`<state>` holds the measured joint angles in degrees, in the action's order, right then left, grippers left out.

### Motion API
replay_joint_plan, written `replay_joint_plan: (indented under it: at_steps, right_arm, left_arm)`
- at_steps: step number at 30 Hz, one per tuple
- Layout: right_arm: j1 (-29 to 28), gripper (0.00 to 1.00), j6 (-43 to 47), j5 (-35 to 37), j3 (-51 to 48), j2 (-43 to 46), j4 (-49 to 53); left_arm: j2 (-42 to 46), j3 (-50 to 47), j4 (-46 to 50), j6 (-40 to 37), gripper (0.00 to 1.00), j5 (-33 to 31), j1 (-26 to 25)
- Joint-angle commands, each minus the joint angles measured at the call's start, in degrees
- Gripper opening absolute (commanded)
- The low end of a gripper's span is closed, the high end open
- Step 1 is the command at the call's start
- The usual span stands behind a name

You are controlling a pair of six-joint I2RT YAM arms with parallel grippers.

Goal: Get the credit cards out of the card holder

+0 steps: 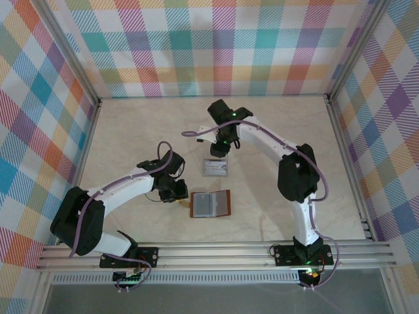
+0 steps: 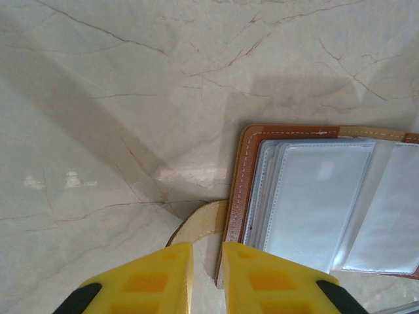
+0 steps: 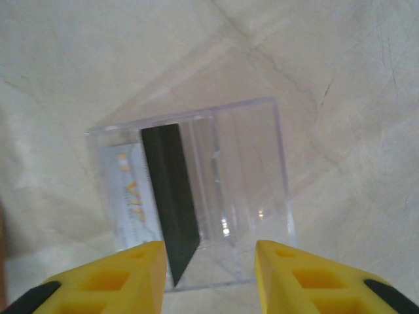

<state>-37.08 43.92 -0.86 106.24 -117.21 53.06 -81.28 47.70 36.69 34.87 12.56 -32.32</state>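
The card holder (image 1: 211,204) lies open on the table, brown border around clear grey-blue sleeves (image 2: 314,196). My left gripper (image 1: 178,193) sits at its left edge. The yellow fingers (image 2: 262,278) stand close together on the holder's brown edge (image 2: 241,183), where the tan strap tab (image 2: 200,226) curls out. My right gripper (image 3: 208,261) hangs open over a clear plastic box (image 3: 278,170). A dark card (image 3: 171,196) leans on edge inside, next to a pale credit card with orange lettering (image 3: 127,196). Nothing is between the right fingers.
The clear box (image 1: 215,168) sits just beyond the card holder, mid-table. Marble tabletop lies all around, walled by checked panels at the left, back and right. The arm bases stand on a metal rail (image 1: 216,252) along the near edge.
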Motion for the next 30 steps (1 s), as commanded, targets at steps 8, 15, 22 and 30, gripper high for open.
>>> replay_joint_plan:
  at_steps: [8, 15, 22, 30]
  right_arm:
    - [-0.1, 0.53, -2.0, -3.8, -4.3, 0.2, -1.6]
    - [-0.2, 0.57, -2.5, -0.4, -4.5, -2.4, -3.8]
    - [-0.1, 0.57, -1.9, 1.4, -3.4, -4.5, -3.4]
    - [-0.1, 0.56, -2.2, 6.4, -3.2, -3.4, -6.4]
  left_arm:
    - [-0.6, -0.1, -0.7, -0.5, 0.2, 1.2, 0.9]
    - [-1.0, 0.1, -0.7, -0.7, 0.2, 1.2, 0.9]
    - [-1.9, 0.7, -0.5, -0.9, 0.2, 1.5, 0.9]
    - [-1.8, 1.1, -0.2, -1.1, 0.21, 1.4, 0.9]
